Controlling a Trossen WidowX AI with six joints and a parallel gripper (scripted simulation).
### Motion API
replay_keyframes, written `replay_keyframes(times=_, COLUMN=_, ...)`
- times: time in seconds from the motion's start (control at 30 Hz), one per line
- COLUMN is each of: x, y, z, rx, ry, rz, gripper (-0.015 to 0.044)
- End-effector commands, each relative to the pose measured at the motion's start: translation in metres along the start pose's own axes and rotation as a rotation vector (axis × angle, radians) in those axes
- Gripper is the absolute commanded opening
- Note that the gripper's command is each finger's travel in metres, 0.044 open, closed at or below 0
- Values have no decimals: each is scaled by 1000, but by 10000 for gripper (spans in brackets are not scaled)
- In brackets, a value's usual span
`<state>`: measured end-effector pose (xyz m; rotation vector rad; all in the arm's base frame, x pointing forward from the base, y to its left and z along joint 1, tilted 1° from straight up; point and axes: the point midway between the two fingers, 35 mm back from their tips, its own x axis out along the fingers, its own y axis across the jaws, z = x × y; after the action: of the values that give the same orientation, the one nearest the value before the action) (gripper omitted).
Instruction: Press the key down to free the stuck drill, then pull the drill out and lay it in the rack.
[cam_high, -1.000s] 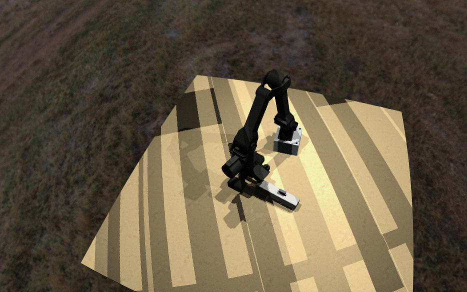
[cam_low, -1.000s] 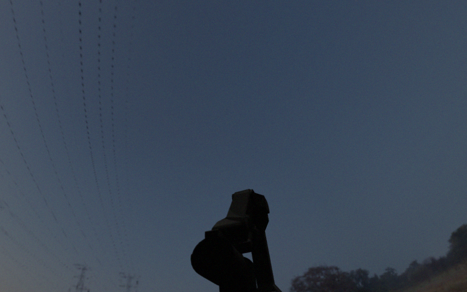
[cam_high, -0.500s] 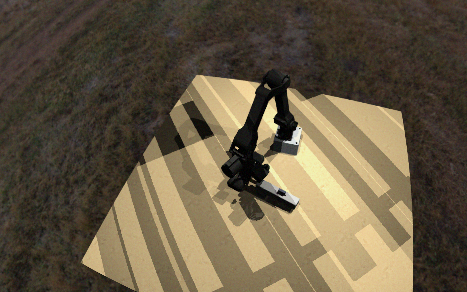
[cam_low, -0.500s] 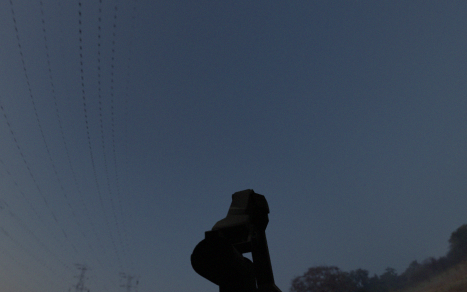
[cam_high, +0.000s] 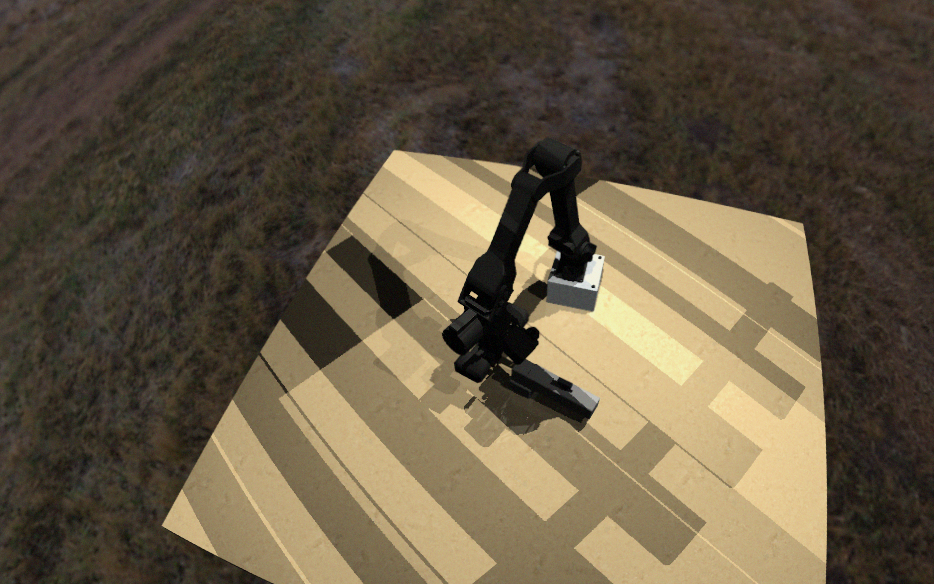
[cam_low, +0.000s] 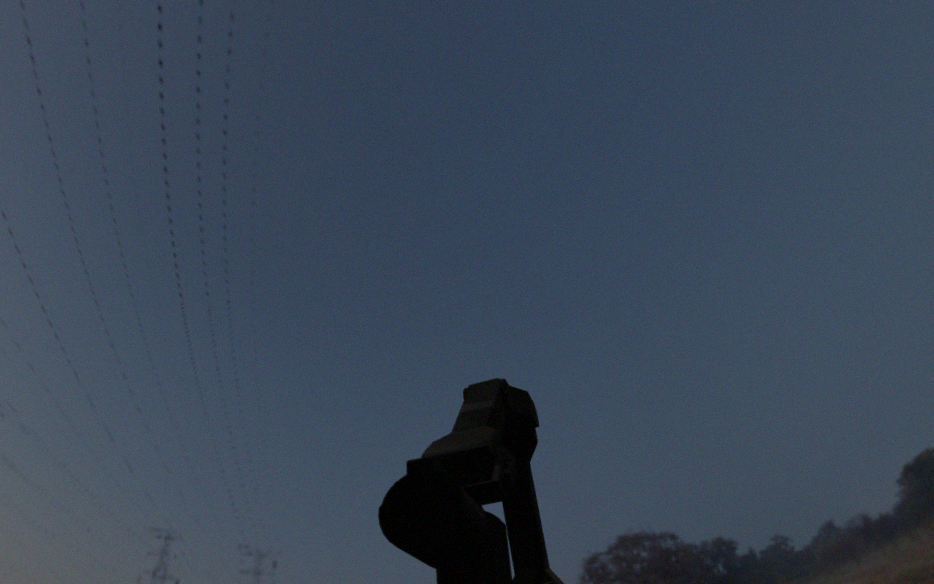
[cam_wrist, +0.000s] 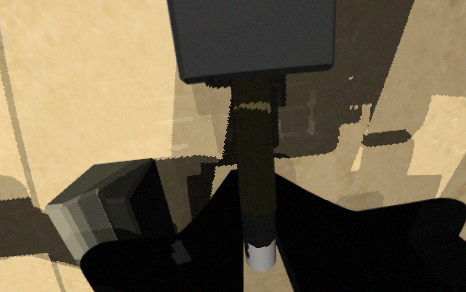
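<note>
Drill (cam_wrist: 255, 165) beside grey block (cam_wrist: 92, 212)

A square wooden table top (cam_high: 750, 482), plain pale tan and crossed by hard-edged shadows, sits on open ground of short, dry, brownish grass (cam_high: 172, 172) with a reddish dirt strip (cam_high: 82, 75) at the upper left. The exterior view looks up into a deep blue dusk sky (cam_low: 551, 172) crossed at the left by thin power lines (cam_low: 172, 241), with dim pylons (cam_low: 161, 554) low down. Dark treetops (cam_low: 688, 554) line the lower right horizon.
</note>
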<state>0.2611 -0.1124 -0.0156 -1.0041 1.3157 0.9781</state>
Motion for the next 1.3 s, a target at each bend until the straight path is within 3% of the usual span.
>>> replay_keyframes(times=0.0, x=0, y=0, z=-5, rx=-2, ry=-1, rz=1, gripper=0)
replay_keyframes(times=1.27, x=-3, y=0, z=-59, rx=-2, ry=4, rz=1, gripper=0)
